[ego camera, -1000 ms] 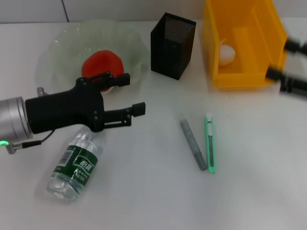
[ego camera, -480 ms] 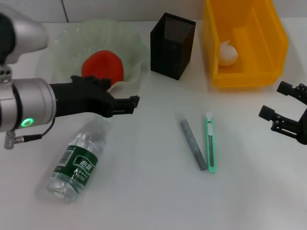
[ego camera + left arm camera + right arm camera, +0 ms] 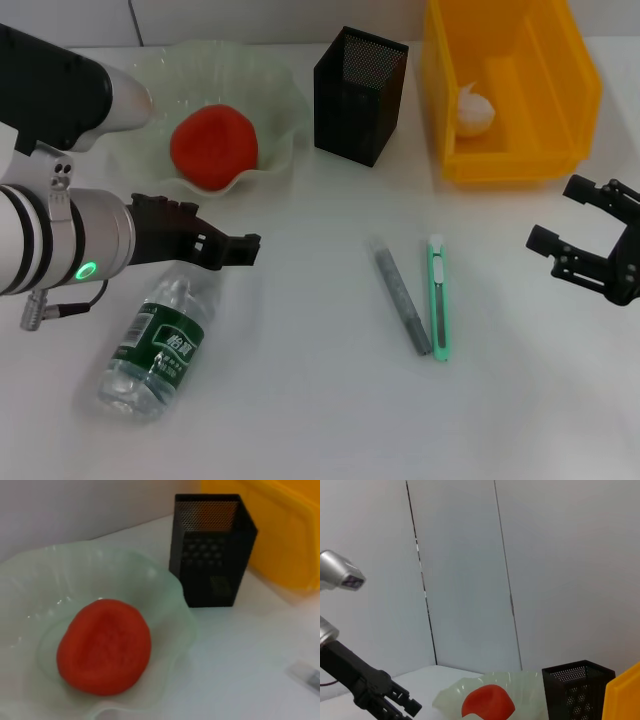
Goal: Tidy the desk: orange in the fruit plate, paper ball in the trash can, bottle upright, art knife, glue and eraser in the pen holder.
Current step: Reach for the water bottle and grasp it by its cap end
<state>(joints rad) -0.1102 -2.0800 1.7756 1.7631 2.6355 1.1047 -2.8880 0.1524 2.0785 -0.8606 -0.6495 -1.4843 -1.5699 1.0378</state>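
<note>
The orange [image 3: 213, 148] lies in the pale green fruit plate [image 3: 281, 92]; the left wrist view shows it [image 3: 104, 645] in the plate [image 3: 170, 595] too. My left gripper [image 3: 238, 248] is open and empty, in front of the plate and just above the cap end of the bottle [image 3: 155, 345], which lies on its side. The paper ball [image 3: 476, 108] sits in the yellow trash can [image 3: 520, 160]. The mint-green art knife [image 3: 438, 298] lies flat beside a grey speckled stick [image 3: 403, 300]. My right gripper [image 3: 556, 213] is open and empty, right of the knife. No eraser shows.
The black mesh pen holder [image 3: 360, 95] stands between the plate and the trash can; it also shows in the left wrist view [image 3: 212, 555]. The right wrist view shows my left gripper [image 3: 395, 702] far off, and the plate [image 3: 450, 700].
My left gripper has drawn back from the plate, leaving the orange there. My right gripper has come down.
</note>
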